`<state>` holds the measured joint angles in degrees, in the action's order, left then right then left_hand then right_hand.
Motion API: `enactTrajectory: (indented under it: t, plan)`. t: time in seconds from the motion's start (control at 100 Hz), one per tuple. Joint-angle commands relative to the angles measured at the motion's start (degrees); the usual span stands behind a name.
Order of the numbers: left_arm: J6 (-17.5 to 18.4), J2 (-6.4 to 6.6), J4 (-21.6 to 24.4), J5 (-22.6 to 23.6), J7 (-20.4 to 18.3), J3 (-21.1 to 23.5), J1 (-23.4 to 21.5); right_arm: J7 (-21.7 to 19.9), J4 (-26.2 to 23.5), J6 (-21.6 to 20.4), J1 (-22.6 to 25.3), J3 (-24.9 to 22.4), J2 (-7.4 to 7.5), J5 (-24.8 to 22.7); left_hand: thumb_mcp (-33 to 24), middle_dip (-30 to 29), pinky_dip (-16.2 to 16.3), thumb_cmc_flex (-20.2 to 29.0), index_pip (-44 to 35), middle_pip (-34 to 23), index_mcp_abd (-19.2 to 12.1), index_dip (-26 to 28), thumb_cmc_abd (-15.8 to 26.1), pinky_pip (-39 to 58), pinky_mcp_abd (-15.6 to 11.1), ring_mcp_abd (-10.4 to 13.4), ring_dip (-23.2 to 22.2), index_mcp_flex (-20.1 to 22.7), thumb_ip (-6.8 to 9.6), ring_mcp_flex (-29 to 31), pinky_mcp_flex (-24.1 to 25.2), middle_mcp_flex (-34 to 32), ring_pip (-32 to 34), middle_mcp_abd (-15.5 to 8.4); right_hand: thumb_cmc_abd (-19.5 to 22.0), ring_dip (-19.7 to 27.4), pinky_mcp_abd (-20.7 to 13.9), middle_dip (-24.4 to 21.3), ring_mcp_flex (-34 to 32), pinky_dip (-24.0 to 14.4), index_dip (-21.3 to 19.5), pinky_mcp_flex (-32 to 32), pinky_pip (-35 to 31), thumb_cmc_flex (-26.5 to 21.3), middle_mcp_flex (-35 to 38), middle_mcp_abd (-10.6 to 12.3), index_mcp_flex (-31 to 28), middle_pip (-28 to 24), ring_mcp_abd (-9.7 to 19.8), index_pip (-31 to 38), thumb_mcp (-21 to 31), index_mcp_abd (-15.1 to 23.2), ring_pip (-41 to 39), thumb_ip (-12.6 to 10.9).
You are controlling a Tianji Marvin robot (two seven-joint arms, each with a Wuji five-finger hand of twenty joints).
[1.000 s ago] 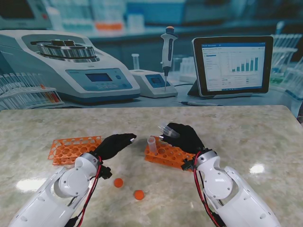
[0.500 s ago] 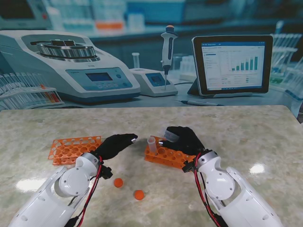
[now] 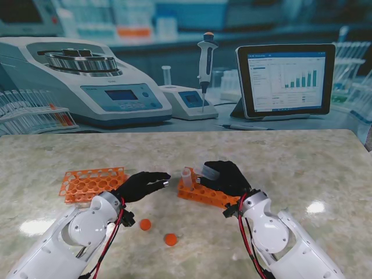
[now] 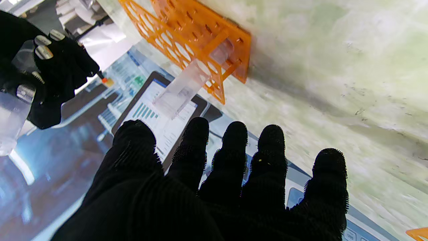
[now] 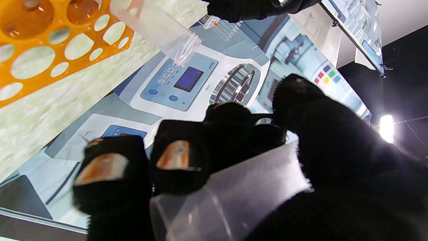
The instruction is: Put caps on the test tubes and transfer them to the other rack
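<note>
We found the right robot hand [image 3: 225, 176] pinching an uncapped test tube [image 3: 208, 170] over the orange rack [image 3: 204, 193]. The left robot hand [image 3: 141, 185] hovered spread and empty. The tube's lower end was hidden.

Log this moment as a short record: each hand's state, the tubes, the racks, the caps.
right hand: shut on a clear tube, over the right rack
left hand: open, holds nothing, fingers extended toward the right rack
standing tube: uncapped, upright in the right rack's left end
left rack: no tubes visible in it
orange caps: two, loose on the table, nearer to me than the racks
</note>
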<state>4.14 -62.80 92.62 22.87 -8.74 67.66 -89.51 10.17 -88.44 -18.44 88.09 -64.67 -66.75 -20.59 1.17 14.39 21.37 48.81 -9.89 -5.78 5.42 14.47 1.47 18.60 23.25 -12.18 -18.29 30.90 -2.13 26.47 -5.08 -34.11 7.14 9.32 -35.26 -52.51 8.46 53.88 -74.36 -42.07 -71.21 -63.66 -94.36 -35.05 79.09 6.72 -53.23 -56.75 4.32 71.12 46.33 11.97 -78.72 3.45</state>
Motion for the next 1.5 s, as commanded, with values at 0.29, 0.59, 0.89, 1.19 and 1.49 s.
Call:
enactTrajectory:
  t: [0.29, 0.59, 0.89, 1.19, 1.49]
  plan:
    - [0.47, 2.18, 4.98, 7.70, -5.06, 2.12, -4.17, 1.30, -2.63, -0.96, 3.94, -0.20, 0.04, -1.99, -0.36, 5.07, 8.41, 7.22, -0.11, -1.64, 1.87, 1.98, -7.84, 13.41, -3.36, 2.89, -6.06, -1.11, 1.00, 1.41, 0.00, 2.95, 3.43, -2.49, -1.45, -1.73, 1.43, 1.30, -1.24, -0.62, -2.42, -1.75, -4.09, -1.22, 2.35, -0.10, -1.82, -1.03, 2.46, 2.50, 0.92, 0.45, -4.70, -1.51]
    - [1.00, 3.27, 9.37, 13.35, -8.46, 5.18, -8.96, 2.46, -4.20, -2.08, 5.54, -1.00, 0.09, -3.52, -1.61, 4.95, 10.41, 9.59, 0.19, -1.78, 1.65, 0.41, -13.44, 19.23, -4.06, 3.13, -7.02, 0.41, 1.78, 1.76, -0.79, 2.78, 4.01, -2.53, -0.78, -1.14, 2.09, 1.89, -1.21, -0.19, -3.53, -1.45, -2.81, -2.02, 1.10, -0.31, -1.01, -1.14, 1.57, 1.69, -0.45, 0.36, -3.51, -1.17]
    - [1.80, 3.84, 12.09, 16.97, -10.42, 7.21, -13.24, 2.10, -4.63, -2.39, 6.02, -1.35, 0.31, -4.20, -15.70, 4.10, 9.06, 4.05, -0.14, -1.80, 2.03, -2.30, -20.16, 21.63, -4.59, 3.44, -6.49, 0.95, 0.35, 0.58, -0.59, 4.01, 3.86, -2.43, -0.60, -0.87, 2.44, 2.06, -1.19, -0.06, -4.04, -1.32, -2.24, -2.46, 0.69, -0.47, -0.88, -1.11, 1.13, 1.29, -1.27, 0.35, -2.95, -1.05]
    - [3.00, 4.09, 11.56, 19.60, -10.67, 7.78, -14.66, 1.85, -5.13, -2.28, 6.45, -1.52, 0.43, -4.57, -18.48, 4.11, 9.27, 2.57, 0.24, -1.31, 1.18, -2.37, -22.61, 21.03, -4.79, 3.79, -6.78, 1.54, -0.04, -0.62, 0.34, 5.11, 3.72, -2.40, -0.52, -0.71, 2.65, 2.09, -1.18, 0.02, -4.32, -1.22, -1.83, -2.55, 0.51, -0.48, -0.78, -1.07, 0.90, 1.02, -1.65, 0.48, -2.61, -0.96]
    - [3.45, 4.20, 9.75, 21.11, -10.22, 6.91, -14.60, 1.42, -5.31, -2.16, 6.48, -1.42, 0.53, -4.54, -23.91, 4.12, 9.69, -0.33, -0.29, -1.07, -0.32, -2.51, -24.54, 20.11, -5.06, 3.99, -7.24, 1.62, -1.10, -1.74, 1.05, 5.70, 3.65, -2.42, -0.32, -0.53, 2.79, 2.08, -1.18, 0.12, -4.54, -1.16, -1.44, -2.61, 0.18, -0.45, -0.57, -1.00, 0.67, 0.72, -2.12, 0.67, -2.22, -0.78]
